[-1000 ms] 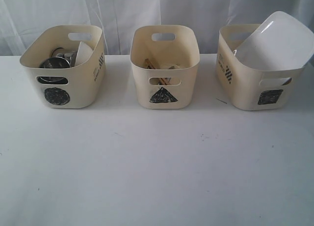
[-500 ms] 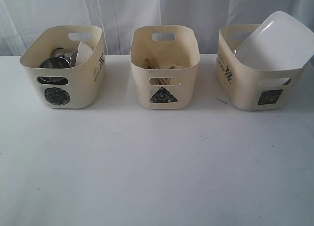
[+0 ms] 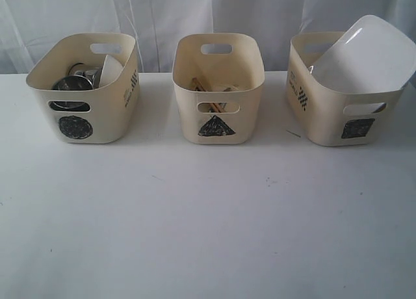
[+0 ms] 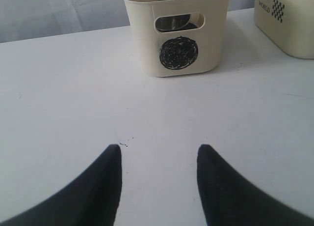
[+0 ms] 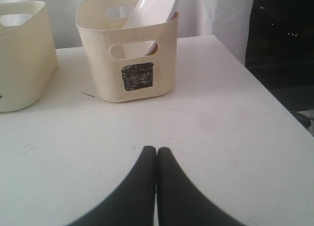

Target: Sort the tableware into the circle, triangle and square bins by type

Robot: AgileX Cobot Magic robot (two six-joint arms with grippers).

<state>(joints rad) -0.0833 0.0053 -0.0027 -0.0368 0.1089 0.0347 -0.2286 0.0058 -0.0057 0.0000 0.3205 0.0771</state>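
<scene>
Three cream bins stand in a row at the back of the white table. The circle bin (image 3: 83, 88) (image 4: 176, 32) holds steel mugs (image 3: 73, 83) and a small white bowl (image 3: 112, 70). Wooden chopsticks (image 3: 207, 94) lie in the triangle bin (image 3: 218, 88); other cutlery there is hidden. A large white plate (image 3: 367, 55) (image 5: 149, 10) leans upright in the square bin (image 3: 341, 91) (image 5: 127, 51). Neither arm shows in the exterior view. My left gripper (image 4: 159, 150) is open over bare table, well short of the circle bin. My right gripper (image 5: 156, 150) is shut and empty, short of the square bin.
A white curtain hangs behind the bins. The table's right edge (image 5: 274, 96) runs close beside the square bin, with dark floor beyond it. Part of the triangle bin (image 5: 22, 54) shows in the right wrist view, and its checker-marked side (image 4: 287, 19) in the left wrist view.
</scene>
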